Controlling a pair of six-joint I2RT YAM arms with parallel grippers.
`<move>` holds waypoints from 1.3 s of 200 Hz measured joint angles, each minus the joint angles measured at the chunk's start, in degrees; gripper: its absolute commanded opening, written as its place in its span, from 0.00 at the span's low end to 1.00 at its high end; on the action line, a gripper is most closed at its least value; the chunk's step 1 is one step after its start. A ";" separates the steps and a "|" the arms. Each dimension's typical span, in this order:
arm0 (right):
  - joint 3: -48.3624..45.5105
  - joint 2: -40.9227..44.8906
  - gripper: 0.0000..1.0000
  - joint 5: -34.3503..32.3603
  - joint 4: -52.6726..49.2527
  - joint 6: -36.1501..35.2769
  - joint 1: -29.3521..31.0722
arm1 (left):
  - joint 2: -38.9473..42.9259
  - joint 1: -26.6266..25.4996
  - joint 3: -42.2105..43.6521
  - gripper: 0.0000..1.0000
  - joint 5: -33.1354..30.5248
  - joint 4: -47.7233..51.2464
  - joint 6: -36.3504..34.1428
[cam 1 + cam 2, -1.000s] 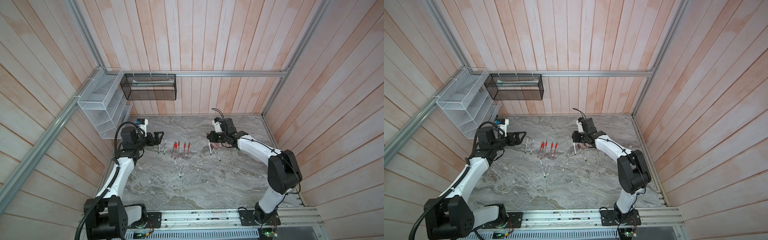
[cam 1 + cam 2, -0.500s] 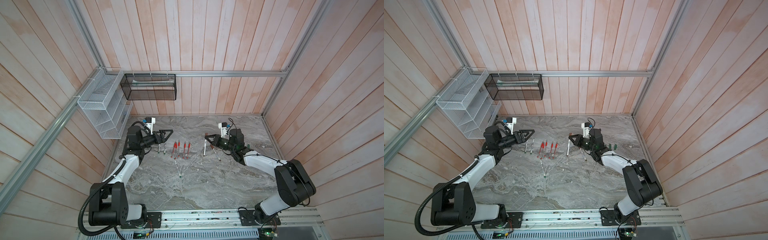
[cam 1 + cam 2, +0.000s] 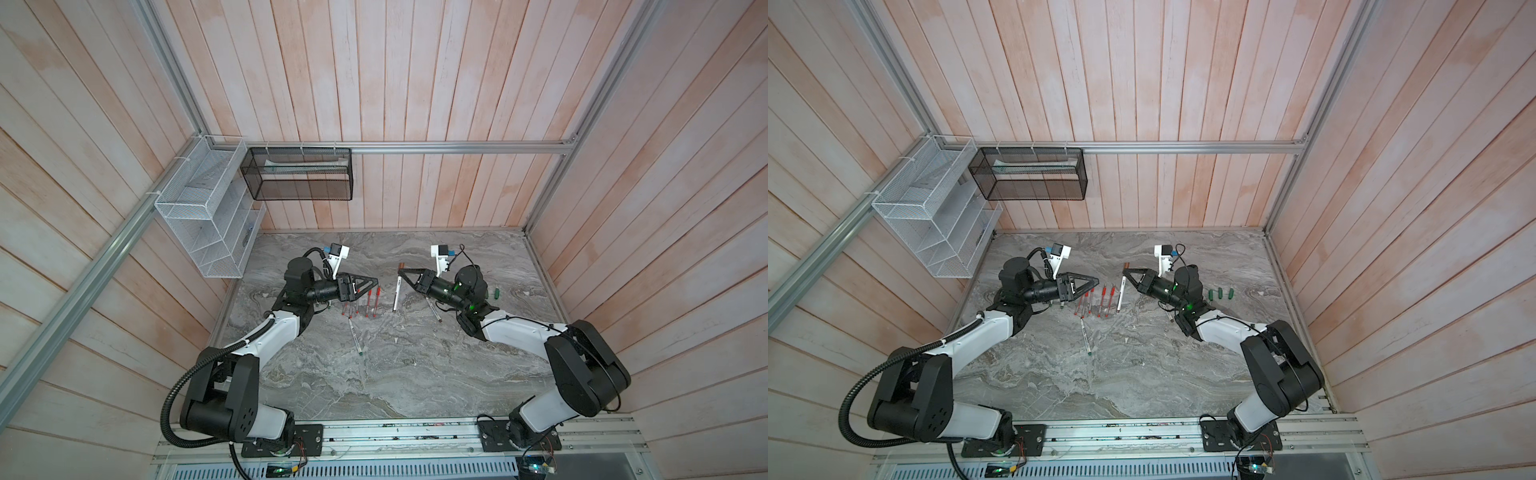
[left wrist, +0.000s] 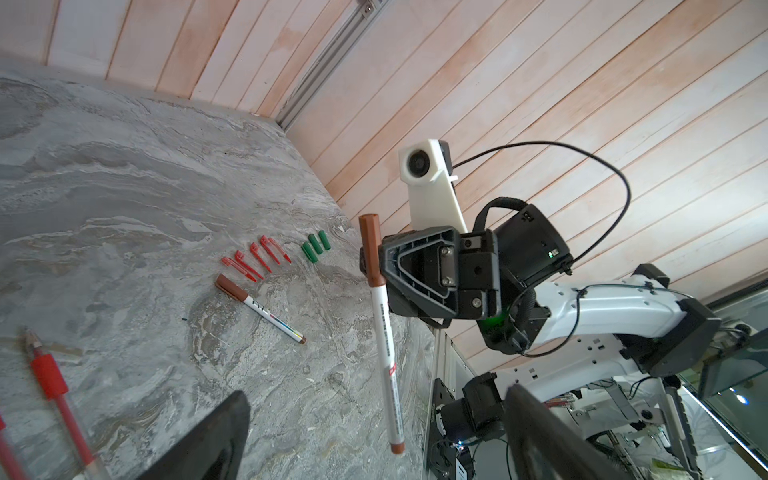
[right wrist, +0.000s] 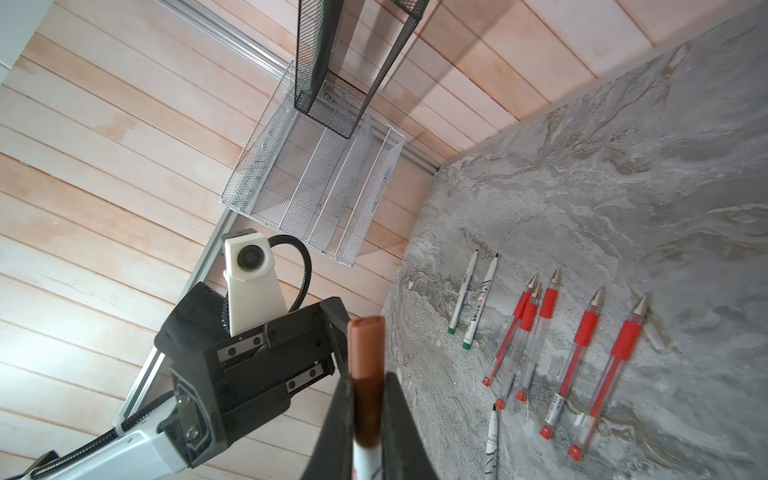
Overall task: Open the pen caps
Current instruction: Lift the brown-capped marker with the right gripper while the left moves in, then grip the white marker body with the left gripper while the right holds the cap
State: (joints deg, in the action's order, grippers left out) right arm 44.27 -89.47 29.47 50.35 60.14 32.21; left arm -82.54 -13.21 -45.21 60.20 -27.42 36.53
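My right gripper point(image 3: 400, 273) point(image 5: 368, 415) is shut on a white pen point(image 3: 396, 293) point(image 3: 1121, 293), pinching it at its brown cap point(image 4: 370, 245) point(image 5: 365, 357). The pen hangs upright above the table, cap on top. My left gripper point(image 3: 376, 283) point(image 3: 1098, 282) point(image 4: 378, 436) faces it, open; in the left wrist view the pen's lower end point(image 4: 397, 446) shows between its fingers, untouched. Loose pen caps lie beyond: several red ones point(image 4: 255, 257) and three green ones point(image 4: 316, 247) point(image 3: 1220, 294). A second brown-capped pen point(image 4: 259, 307) lies on the table.
Several uncapped red pens point(image 5: 582, 345) point(image 3: 365, 303) and two white pens with green ends point(image 5: 469, 299) lie in a row under the left gripper. Another white pen point(image 3: 355, 336) lies nearer the front. A white wire rack point(image 3: 208, 216) and a black mesh basket point(image 3: 297, 174) hang on the walls.
The right gripper has lifted the brown-capped pen off the table and turned toward the middle. The left gripper has swung right toward it, staying open.
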 measured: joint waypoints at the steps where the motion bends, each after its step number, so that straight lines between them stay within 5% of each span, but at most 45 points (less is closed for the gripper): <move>1: 0.00 0.00 0.06 0.00 0.11 0.07 0.07 | -0.04 -0.09 0.00 0.92 0.00 0.02 -0.07; 49: 0.44 -1.11 0.06 0.00 2.80 1.36 2.08 | -1.33 -1.99 -1.22 0.81 -0.02 1.25 -0.55; 151: 2.99 -3.13 0.06 -0.04 4.31 2.25 4.46 | -2.47 -5.14 -3.61 0.23 -0.37 5.46 -3.96; 242: 3.04 -3.13 0.06 -0.87 3.67 1.81 4.52 | -2.47 -5.68 -3.65 0.18 -0.90 6.56 -5.68; 260: 3.15 -3.13 0.06 -0.90 3.69 0.94 4.52 | -2.47 -5.84 -3.61 0.03 -1.40 6.69 -5.64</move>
State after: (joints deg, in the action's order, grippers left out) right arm 47.42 -92.60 28.58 54.04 61.08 36.73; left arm -85.01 -19.05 -48.82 58.81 -20.73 30.89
